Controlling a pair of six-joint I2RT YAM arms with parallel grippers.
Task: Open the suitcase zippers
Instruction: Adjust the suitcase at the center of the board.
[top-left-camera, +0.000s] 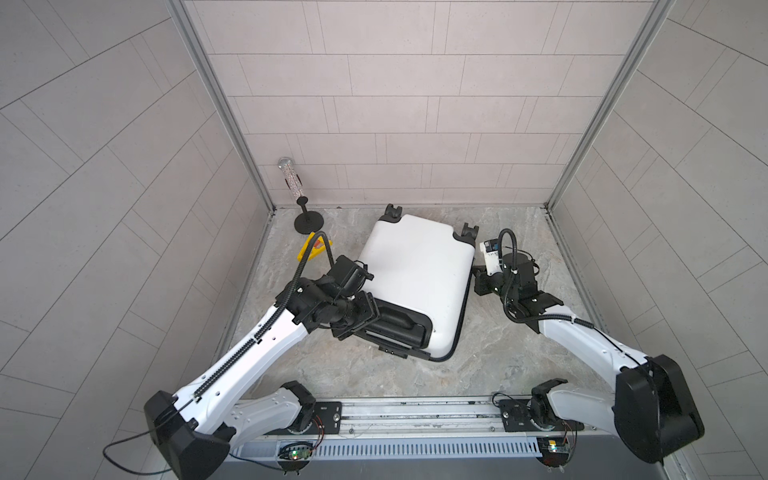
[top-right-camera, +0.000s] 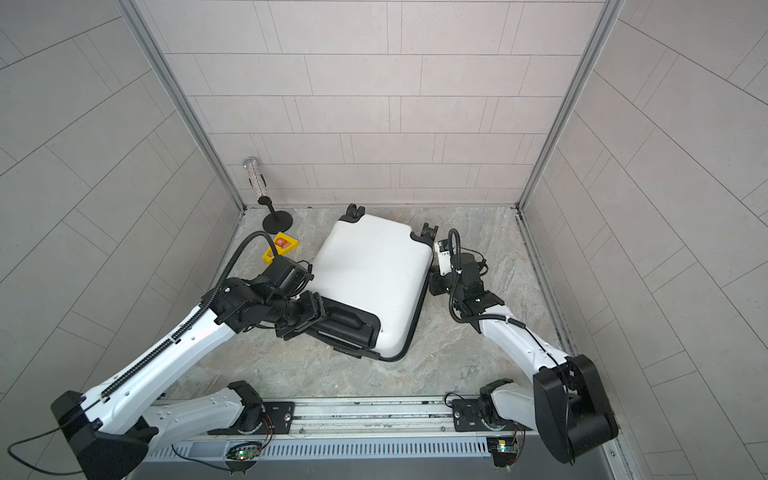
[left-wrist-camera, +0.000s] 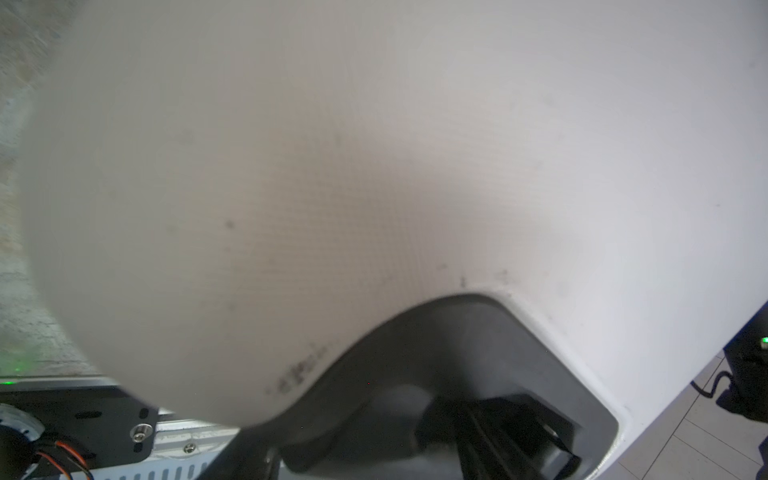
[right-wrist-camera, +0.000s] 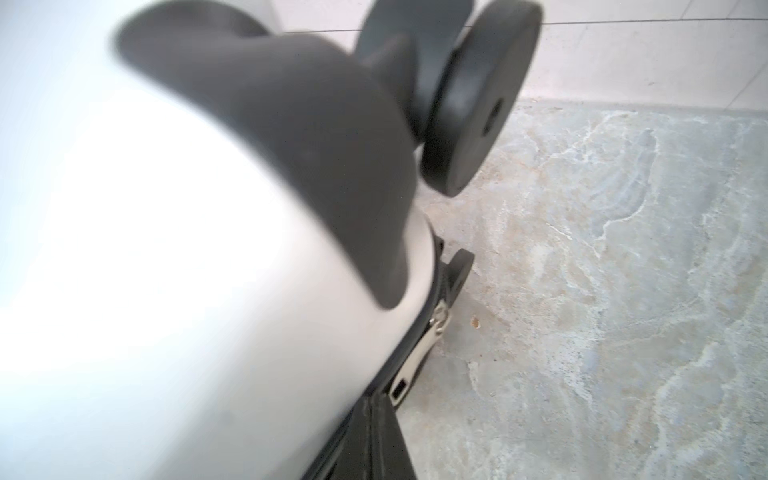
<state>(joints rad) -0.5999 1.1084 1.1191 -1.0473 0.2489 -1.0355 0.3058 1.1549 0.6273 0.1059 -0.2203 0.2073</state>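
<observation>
The suitcase (top-left-camera: 415, 282) lies flat on the floor (top-left-camera: 498, 353) between the two grippers, white shell up. Its zipper (top-left-camera: 464, 307) runs along the edge facing the right gripper (right-wrist-camera: 371, 415), which is closed tight, the silver pull (right-wrist-camera: 419, 357) ending at its tips. The left gripper (top-left-camera: 359, 318) sits at the handle panel (top-left-camera: 399, 328); its jaw width is unclear.
</observation>
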